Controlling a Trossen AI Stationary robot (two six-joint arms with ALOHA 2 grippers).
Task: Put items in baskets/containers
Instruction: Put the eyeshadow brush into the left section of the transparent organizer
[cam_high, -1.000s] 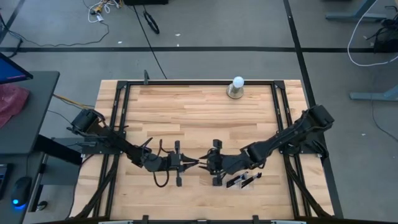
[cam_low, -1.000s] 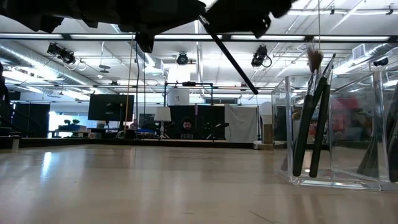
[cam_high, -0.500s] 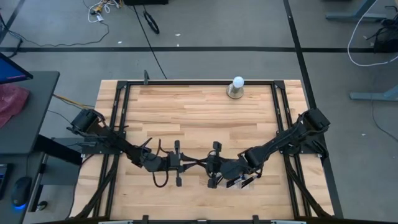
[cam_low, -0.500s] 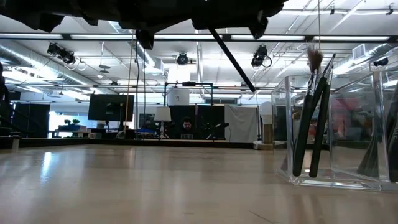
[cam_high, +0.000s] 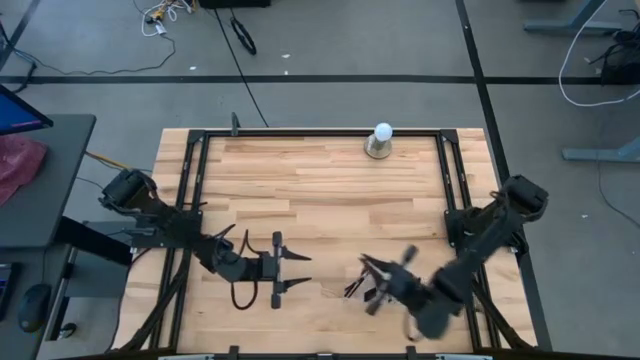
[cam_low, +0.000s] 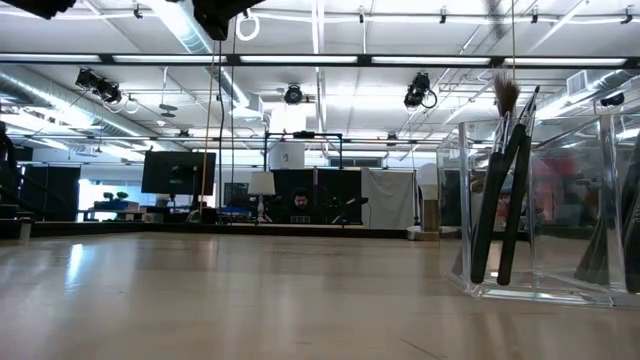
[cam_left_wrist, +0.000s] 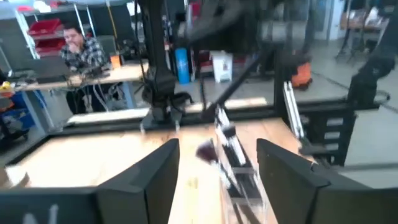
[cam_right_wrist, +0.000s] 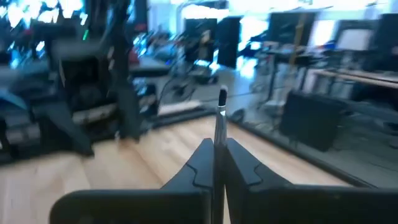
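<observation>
The table (cam_high: 320, 180) is bare wood over most of its top, and both arms work along its front edge, probably because that is where the tray and the brushes are. The left arm reaches in from the left side. The left gripper (cam_high: 293, 268) is high over the boards left of centre, its fingers spread wide with nothing between them. It looks free either to fetch another brush or to keep out of the other arm's way. The right arm bends down from the right side toward the front. The right gripper (cam_right_wrist: 216, 146) is clamped on one brush (cam_right_wrist: 219, 118), which sticks straight out past the fingertips with its silvery ferrule at the far end. Holding it by the handle this way keeps the shaft in line with the gripper, which should make it easy to steer the brush into a narrow opening. The tray (cam_low: 530, 290) stands on the table near the front, right of centre. From above it is largely covered by the right arm, so I cannot tell just how near the held brush is to it. Two loaded brushes (cam_low: 497, 200) lean inside it against the clear wall with their bristles up and handles down, a pose the walls allow and one that spares the tips. The ball (cam_high: 382, 133) sits on its base at the far edge, well apart from all this.
</observation>
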